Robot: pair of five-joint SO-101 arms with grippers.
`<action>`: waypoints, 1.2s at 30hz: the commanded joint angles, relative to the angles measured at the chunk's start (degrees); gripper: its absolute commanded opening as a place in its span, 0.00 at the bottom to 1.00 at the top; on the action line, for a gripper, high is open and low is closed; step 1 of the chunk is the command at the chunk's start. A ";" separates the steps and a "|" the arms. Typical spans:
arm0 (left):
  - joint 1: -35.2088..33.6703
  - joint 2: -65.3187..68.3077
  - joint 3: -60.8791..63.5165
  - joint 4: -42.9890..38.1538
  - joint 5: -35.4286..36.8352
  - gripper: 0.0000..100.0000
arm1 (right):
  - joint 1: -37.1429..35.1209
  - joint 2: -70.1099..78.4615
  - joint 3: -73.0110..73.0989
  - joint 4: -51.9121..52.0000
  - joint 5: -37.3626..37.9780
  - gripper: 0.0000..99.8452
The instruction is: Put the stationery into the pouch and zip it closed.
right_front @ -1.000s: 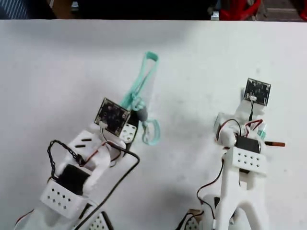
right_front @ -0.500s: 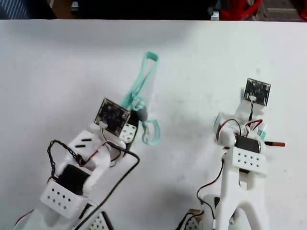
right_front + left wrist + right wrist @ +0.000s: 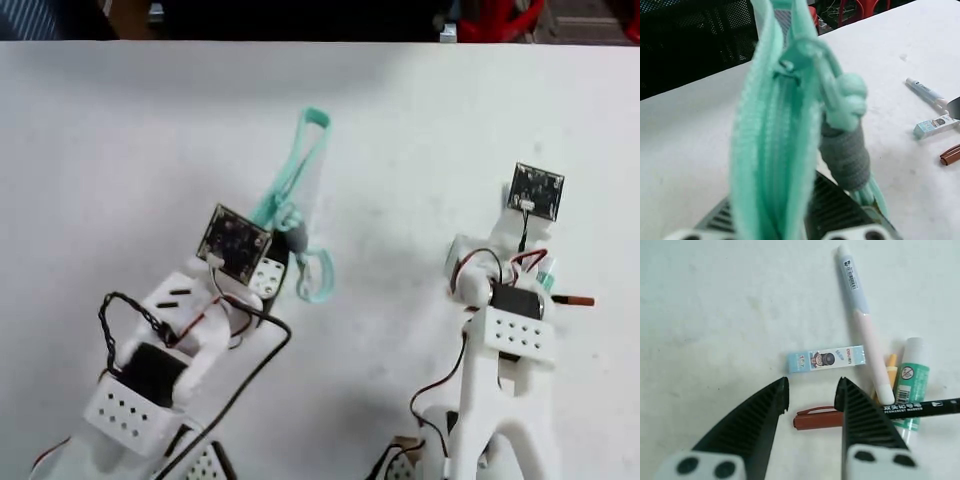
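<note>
A mint-green pouch (image 3: 290, 185) stands on edge on the white table, its zipper edge (image 3: 772, 150) rising out of my left gripper (image 3: 283, 262), which is shut on it. A grey-wrapped mint cord (image 3: 847, 155) hangs beside the zipper. My right gripper (image 3: 812, 390) is open and hovers over the stationery: a small eraser box (image 3: 826, 360), a pastel pen (image 3: 862, 320), a green glue stick (image 3: 910, 385) and a brown-capped black pen (image 3: 865, 415) lying just beyond its fingertips. An orange item (image 3: 889, 362) peeks from under the pastel pen.
In the high view the right arm (image 3: 505, 330) covers most of the stationery; the brown pen's end (image 3: 575, 299) sticks out beside it. Bare table (image 3: 150, 130) lies around the pouch. The table's far edge borders dark floor.
</note>
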 commanded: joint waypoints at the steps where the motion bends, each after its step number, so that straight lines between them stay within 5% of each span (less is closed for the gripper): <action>1: -1.01 1.01 -0.18 -0.97 0.18 0.02 | -0.40 -1.54 -0.26 -0.13 -0.44 0.16; 23: -1.01 1.01 -0.18 -1.05 0.09 0.02 | -0.13 -1.71 -0.70 -0.13 -0.18 0.16; 26: -1.01 1.01 -0.18 -1.05 0.09 0.02 | 0.66 -1.27 -3.87 2.07 5.45 0.15; 30: -1.01 1.01 -0.18 -1.05 0.09 0.02 | 0.75 4.26 -9.76 8.13 6.86 0.08; 36: -1.01 1.01 -0.18 -0.97 0.09 0.02 | 10.07 21.67 -22.15 10.95 2.37 0.20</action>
